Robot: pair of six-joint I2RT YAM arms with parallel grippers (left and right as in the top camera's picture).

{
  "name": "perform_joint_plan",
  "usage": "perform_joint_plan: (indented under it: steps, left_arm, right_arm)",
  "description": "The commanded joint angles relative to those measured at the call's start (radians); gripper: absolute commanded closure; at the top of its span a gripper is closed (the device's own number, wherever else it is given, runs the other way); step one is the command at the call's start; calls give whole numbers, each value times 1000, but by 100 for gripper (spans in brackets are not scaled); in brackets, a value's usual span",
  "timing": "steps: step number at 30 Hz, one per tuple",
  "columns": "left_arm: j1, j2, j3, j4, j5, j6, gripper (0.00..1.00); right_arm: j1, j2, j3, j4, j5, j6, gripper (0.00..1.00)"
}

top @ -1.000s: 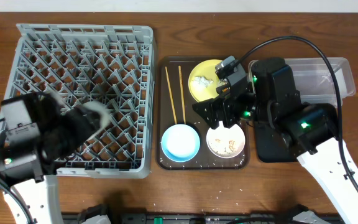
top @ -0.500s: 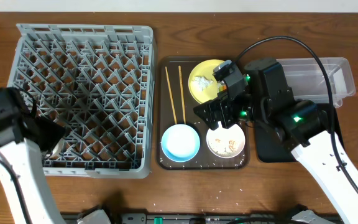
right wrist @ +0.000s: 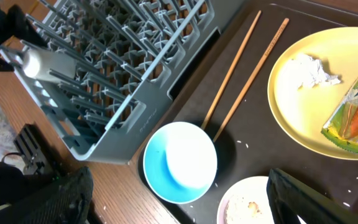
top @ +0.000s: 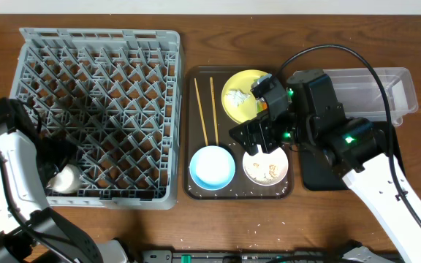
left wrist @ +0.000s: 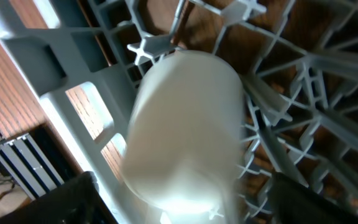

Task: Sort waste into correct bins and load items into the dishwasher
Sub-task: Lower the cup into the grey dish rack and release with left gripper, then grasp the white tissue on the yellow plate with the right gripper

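Grey dish rack [top: 101, 35] fills your overhead left. Left wrist now: left gripper [left wrist: 185, 186] spread wide around a blurred white cup [left wrist: 182, 118] (in the rack's corner). Right wrist: right gripper [right wrist: 179, 182] gapes above the brown tray; wrapper [right wrist: 353, 106] and tissue [right wrist: 308, 70] lie on the yellow plate [right wrist: 297, 124].

White arms [top: 386, 197], blk wrists [top: 320, 102], green LEDs [top: 352, 137].

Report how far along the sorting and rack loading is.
Loaded: a white cup sits in the grey rack by the left gripper; grip unclear. In hand: right gripper hovers open above the brown tray, empty. Left: wrapper and tissue on the yellow plate, crumbs in the white bowl, blue bowl, chopsticks.
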Motion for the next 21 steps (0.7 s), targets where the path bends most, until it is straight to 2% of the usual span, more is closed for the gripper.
perform_joint_plan:
  steps: [1,6,8,10,12,18,21]
  left_arm:
    - [16,-16,23,-9,88,23,0]
    - [11,-81,66,-29,295,156,1]
    - [-8,-134,77,-34,404,214,1]
    - [-48,-201,79,-33,499,270,2]
    - [-108,-273,79,-33,559,334,2]
    - [-374,-454,79,-24,579,452,2]
    - [-480,-491,79,-24,568,470,2]
  right_arm:
    - [2,0,11,-5,2,-7,13]
    - [35,5,4,-5,19,5,19]
    - [53,16,-2,-14,126,108,25]
    - [69,35,-4,-31,233,211,25]
    - [86,66,-4,-44,282,253,24]
    - [124,193,-4,-63,342,321,26]
    - [123,254,-4,-27,418,329,24]
